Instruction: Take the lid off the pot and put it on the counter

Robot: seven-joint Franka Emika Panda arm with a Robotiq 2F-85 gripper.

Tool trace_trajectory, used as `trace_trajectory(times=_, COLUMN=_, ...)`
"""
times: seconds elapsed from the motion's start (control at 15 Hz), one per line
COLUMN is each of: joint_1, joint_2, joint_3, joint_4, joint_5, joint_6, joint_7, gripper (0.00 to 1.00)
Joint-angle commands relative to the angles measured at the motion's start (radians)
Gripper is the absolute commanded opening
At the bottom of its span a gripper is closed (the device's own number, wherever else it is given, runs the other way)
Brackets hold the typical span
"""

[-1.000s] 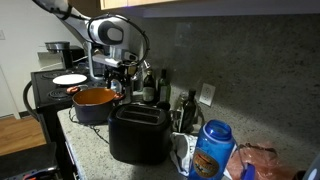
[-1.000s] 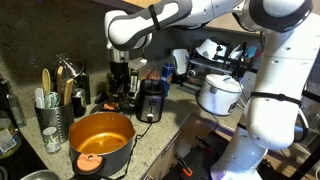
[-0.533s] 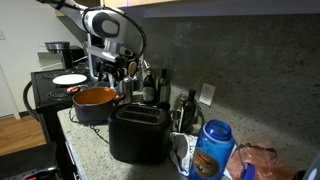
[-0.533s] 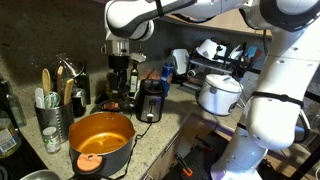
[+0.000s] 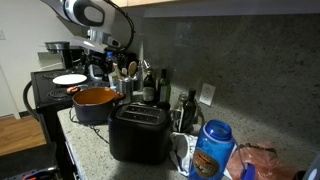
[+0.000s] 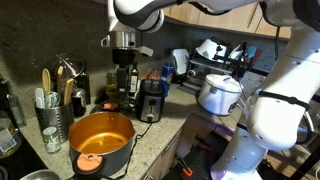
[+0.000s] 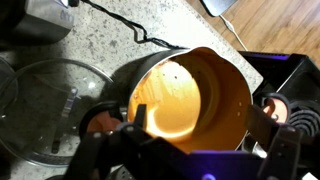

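The dark grey pot (image 7: 195,90) with its orange-red inside stands uncovered on the speckled counter (image 7: 110,35); it shows in both exterior views (image 5: 93,100) (image 6: 100,140). The see-through lid (image 7: 45,110) lies flat on the counter right beside the pot, next to its orange handle. A shiny round rim at the bottom left corner of an exterior view (image 6: 35,176) is a separate thing, not the lid. My gripper (image 7: 200,125) is open and empty, hanging well above the pot's mouth (image 5: 105,65) (image 6: 124,75).
A black toaster (image 5: 138,135) (image 6: 150,100) stands near the pot. A white plate (image 5: 68,79) sits on the black stove top (image 7: 285,80). Utensil holder (image 6: 52,118), bottles (image 5: 150,88), a blue bottle (image 5: 212,150) and a white cooker (image 6: 218,95) are around.
The arm has risen and its wrist has moved up and away from the pot. The pot and the lid have not moved.
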Motion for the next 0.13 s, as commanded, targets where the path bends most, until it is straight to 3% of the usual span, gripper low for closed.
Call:
trace_trajectory(times=0.0, joint_1=0.012, joint_2=-0.021, joint_3=-0.004, joint_4=-0.02, joint_5=0.008, joint_6=-0.003, joint_7=-0.021, gripper=1.0)
trace_trajectory(times=0.07, joint_1=0.019, joint_2=-0.042, joint_3=-0.005, joint_4=-0.042, joint_5=0.014, joint_6=-0.002, joint_7=-0.036, gripper=1.0)
